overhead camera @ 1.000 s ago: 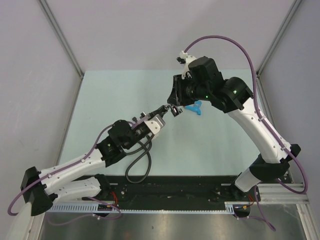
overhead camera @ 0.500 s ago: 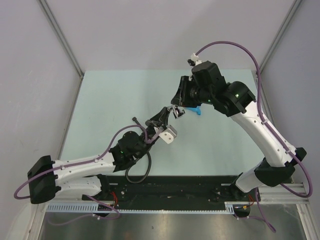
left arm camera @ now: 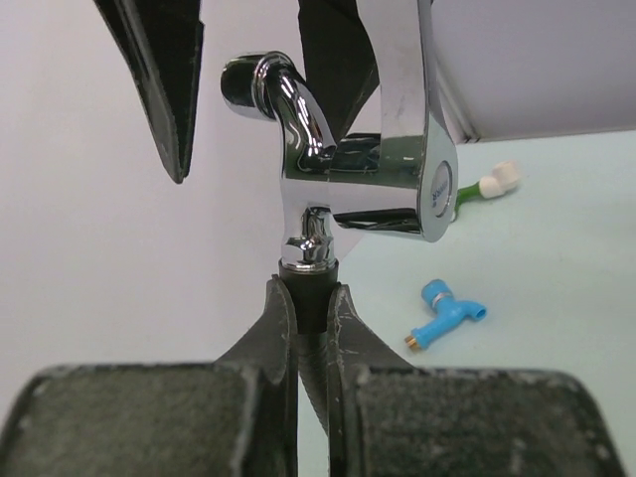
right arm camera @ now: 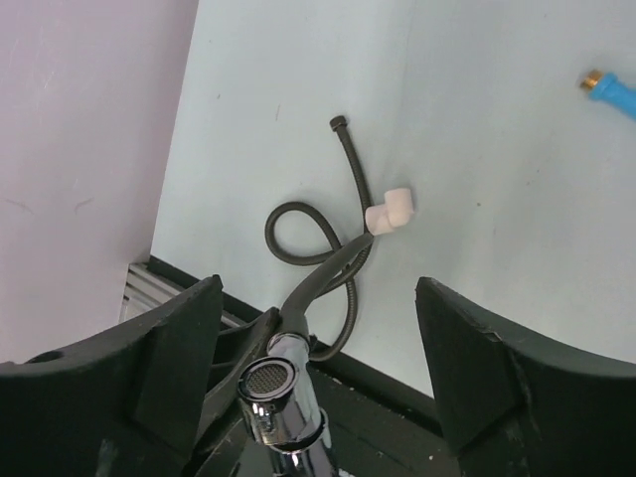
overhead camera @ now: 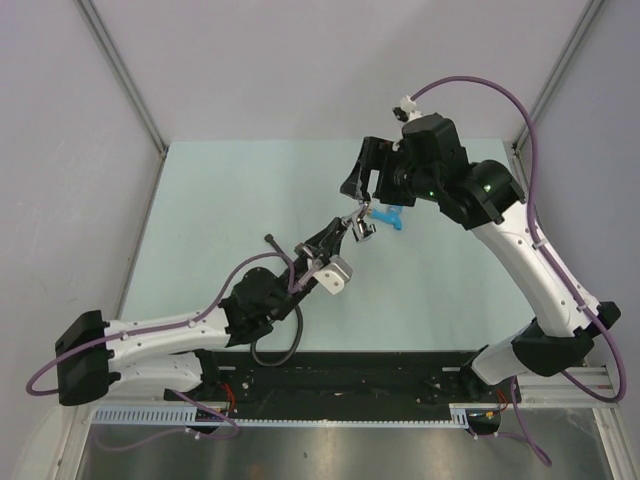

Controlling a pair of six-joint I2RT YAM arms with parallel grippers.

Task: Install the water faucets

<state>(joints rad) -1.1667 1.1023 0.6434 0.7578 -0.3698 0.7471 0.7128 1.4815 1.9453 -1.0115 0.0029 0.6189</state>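
Chrome, curved and glossy, the faucet stands pinched at its black stem by left fingers; right fingers gape around it.

Left end effector clamped closed; right end effector spread wide.

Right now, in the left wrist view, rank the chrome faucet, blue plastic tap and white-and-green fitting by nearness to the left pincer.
1. Shiny chrome metal faucet, just above the left pincer, which grips the black hose end beneath it.
2. Small blue plastic tap, lying on the table, lower right.
3. White-and-green fitting, farther back, right.
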